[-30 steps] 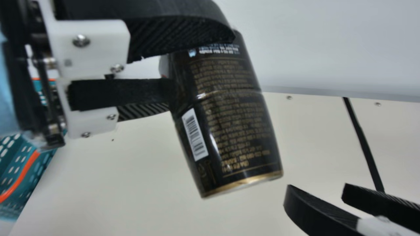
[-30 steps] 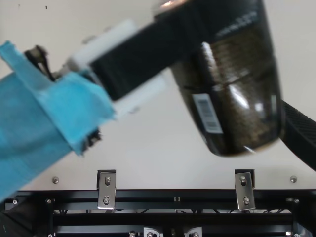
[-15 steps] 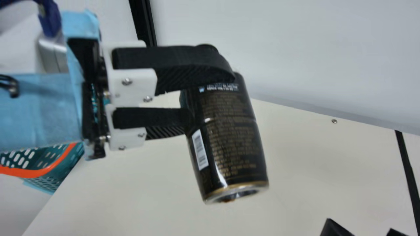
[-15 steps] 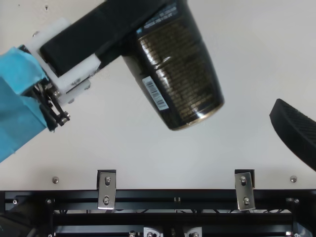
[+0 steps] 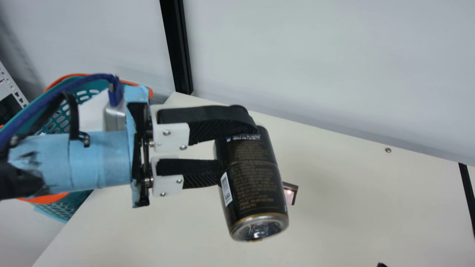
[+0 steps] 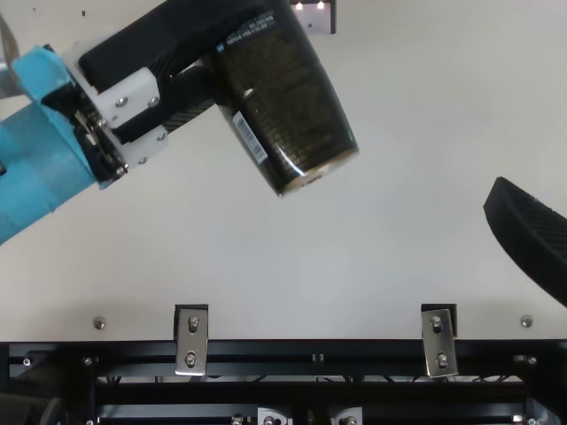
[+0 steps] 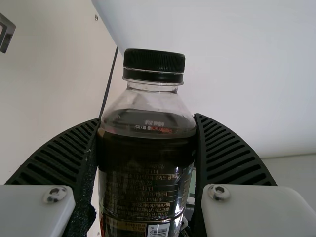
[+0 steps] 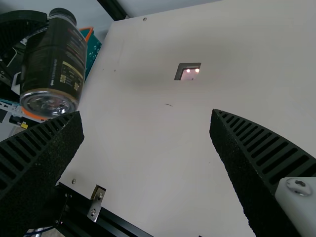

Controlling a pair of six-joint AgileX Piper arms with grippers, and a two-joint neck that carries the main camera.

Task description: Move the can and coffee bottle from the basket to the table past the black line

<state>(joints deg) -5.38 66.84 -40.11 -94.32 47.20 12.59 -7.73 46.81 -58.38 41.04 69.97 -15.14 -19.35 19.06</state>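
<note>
Leftward and toward the far side goes the coffee bottle in the top view, carried by the left pincer and now farther from the right pincer, which sits where it was half a second ago. From the right pincer, the bottle lies left and farther off. Its long axis slants: the base points near and to the right, the cap end far and to the left, roughly crosswise to the fingers that reach in from the left. The left arm is plainly the nearer one, since the left pincer is closed on the bottle's sides, below the cap. The right pincer is spread, with nothing between its fingers.

The bottle looks to be held above the table, right of the basket and left of the black line, so I judge the carry unfinished. The coming move should take it right, past that line, then bring the base down squarely before the grip loosens; set down at this slant, it could tip and roll. The way right may also pass close to the right pincer.
</note>
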